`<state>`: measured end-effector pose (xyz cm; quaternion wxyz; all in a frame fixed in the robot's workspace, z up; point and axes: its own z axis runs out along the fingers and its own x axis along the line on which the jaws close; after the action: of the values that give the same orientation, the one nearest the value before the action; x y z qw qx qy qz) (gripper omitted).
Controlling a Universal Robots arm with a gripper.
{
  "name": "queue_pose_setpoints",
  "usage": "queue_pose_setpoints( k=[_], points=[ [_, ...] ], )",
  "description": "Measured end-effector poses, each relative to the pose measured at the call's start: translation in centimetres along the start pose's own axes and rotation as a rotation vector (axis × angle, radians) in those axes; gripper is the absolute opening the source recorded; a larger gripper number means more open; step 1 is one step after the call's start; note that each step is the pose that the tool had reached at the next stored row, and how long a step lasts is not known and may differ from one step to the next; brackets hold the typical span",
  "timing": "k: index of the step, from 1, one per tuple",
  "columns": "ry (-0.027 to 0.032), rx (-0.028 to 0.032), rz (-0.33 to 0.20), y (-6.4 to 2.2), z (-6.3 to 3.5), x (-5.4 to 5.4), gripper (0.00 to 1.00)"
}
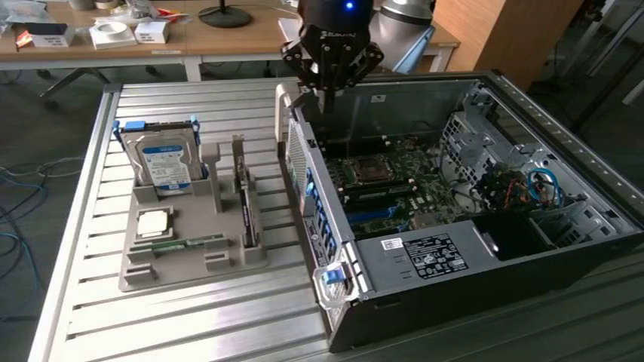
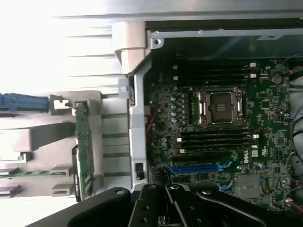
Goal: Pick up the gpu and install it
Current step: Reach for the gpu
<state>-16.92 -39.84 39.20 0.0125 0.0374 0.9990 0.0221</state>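
Observation:
The gpu (image 1: 243, 204) is a thin card standing on edge in a slot of the grey holder (image 1: 226, 264), to the exterior view's left of the open computer case (image 1: 563, 143). From the wrist view I see it edge-on as a narrow strip, the gpu (image 2: 84, 151). My gripper (image 1: 326, 96) hangs above the case's near wall, up and to the right of the card, fingers drawn together and holding nothing. The gripper (image 2: 165, 208) looks down on the motherboard (image 2: 222, 137) with its blue slot (image 2: 199, 168).
The holder also carries a silver hard drive (image 1: 166, 162) with a blue label, a square processor chip (image 1: 153, 221) and a narrow memory stick (image 1: 181, 245). The case's rear wall stands between holder and motherboard. A desk (image 1: 201, 38) with clutter lies behind.

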Motion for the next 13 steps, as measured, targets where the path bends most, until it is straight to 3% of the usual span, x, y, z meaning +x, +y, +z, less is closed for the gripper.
queue_pose_setpoints(
  k=[13],
  points=[
    [0.0,0.0,0.0,-0.15,0.11,3.7,0.11]
  ],
)
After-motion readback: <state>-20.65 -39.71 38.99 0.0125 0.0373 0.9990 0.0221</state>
